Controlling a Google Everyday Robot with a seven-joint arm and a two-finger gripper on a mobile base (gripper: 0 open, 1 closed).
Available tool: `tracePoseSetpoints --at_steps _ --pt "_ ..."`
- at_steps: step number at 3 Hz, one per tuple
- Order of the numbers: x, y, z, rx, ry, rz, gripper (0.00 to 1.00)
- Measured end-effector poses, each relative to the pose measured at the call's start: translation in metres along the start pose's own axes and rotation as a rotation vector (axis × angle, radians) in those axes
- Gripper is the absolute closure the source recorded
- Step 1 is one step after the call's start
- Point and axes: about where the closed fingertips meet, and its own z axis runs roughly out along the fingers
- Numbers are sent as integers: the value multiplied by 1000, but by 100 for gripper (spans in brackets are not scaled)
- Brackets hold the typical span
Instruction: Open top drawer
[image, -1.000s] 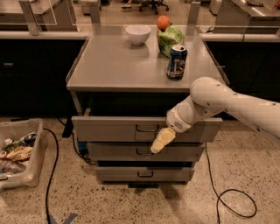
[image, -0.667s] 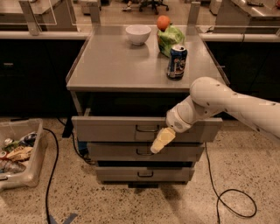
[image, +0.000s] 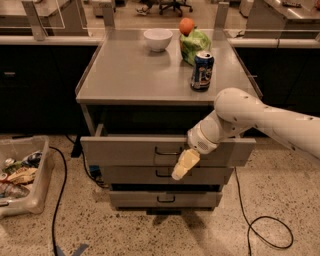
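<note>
The top drawer (image: 125, 150) is the widest grey drawer of the cabinet. It stands pulled out from under the grey top, with a dark gap behind its front panel. Its small dark wire handle (image: 167, 151) sits at the centre. My gripper (image: 183, 165), with yellowish fingers, hangs in front of the drawer fronts just right of and below the handle, pointing down-left over the middle drawer (image: 135, 175). The white arm comes in from the right. The lowest drawer (image: 135, 199) is narrower and shut.
On the cabinet top (image: 125, 75) stand a white bowl (image: 157, 39), a blue can (image: 202, 70), a green bag (image: 196, 45) and an orange (image: 186, 25). A bin of trash (image: 20, 175) sits on the floor at left. Black cables (image: 265, 230) lie on the floor.
</note>
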Motion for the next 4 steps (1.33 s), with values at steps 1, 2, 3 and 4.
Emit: tracePoseSetpoints --at_steps 1,2,3,4 --pt "8 34 -15 -97 39 -36 0" --pt "8 34 -15 -97 39 -36 0" --pt "11 42 -12 -128 36 -42 0" --pt "18 66 -21 -198 39 -74 0"
